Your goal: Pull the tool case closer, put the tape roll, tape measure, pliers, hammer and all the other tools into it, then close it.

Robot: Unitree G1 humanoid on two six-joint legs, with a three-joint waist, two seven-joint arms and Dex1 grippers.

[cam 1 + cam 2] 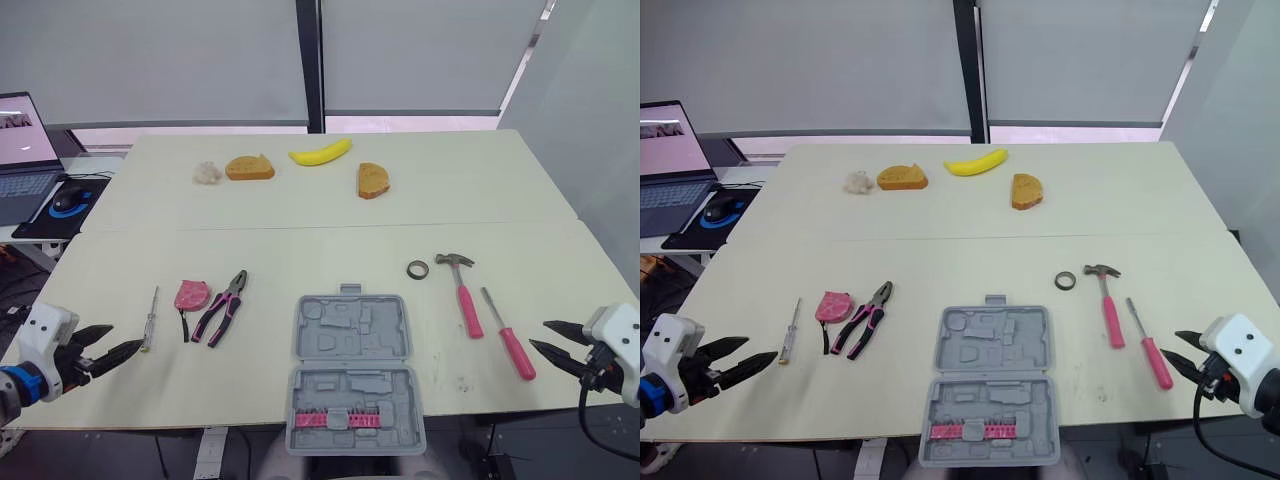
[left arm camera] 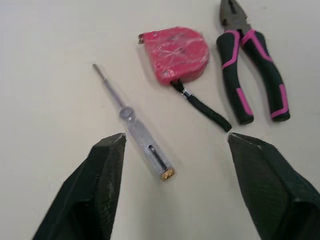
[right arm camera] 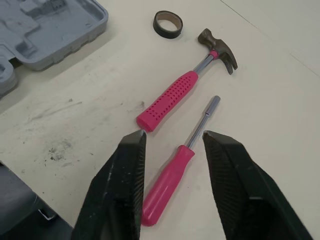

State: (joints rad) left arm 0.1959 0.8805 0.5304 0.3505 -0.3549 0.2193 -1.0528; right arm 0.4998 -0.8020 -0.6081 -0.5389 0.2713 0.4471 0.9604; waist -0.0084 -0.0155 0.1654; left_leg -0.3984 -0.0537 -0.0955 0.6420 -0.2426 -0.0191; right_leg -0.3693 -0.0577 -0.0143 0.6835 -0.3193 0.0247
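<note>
tool case [image 1: 352, 372] lies open and flat at the near edge of the table [image 1: 300, 245], centred between the two arms, not pulled in by either, lid half on the far side; pink bit strip [image 1: 338, 419] sits in the near half

right of the case: tape roll [image 1: 417, 268] lies flat, just beside the head of the hammer [image 1: 462, 288]; hammer's pink handle points toward the near edge; pink screwdriver [image 1: 510, 338] lies just right of it, roughly parallel, not touching

left of the case: pliers [image 1: 222, 307], nose pointing away from the robot; tape measure [image 1: 192, 294] just left of them, black strap trailing toward the near edge; clear-handled screwdriver [image 1: 150, 320] further left, on its own

left gripper [image 1: 125, 337]: fingers spread wide, nothing held, low at the near left of the table, tips aimed at the clear-handled screwdriver; in the left wrist view that tool's butt end lies between the two fingers

right gripper [image 1: 538, 333]: fingers apart, empty, at the near right edge just beside the pink screwdriver; in the right wrist view its handle lies between the fingers, contact with the table not discernible

far half of the table: banana [image 1: 320, 153], two bread slices [image 1: 249, 167] [image 1: 372, 180], and a white crumpled lump [image 1: 207, 173], possibly tissue

laptop [image 1: 22, 150] and mouse [image 1: 68, 199] sit on a side desk off to the left
</note>
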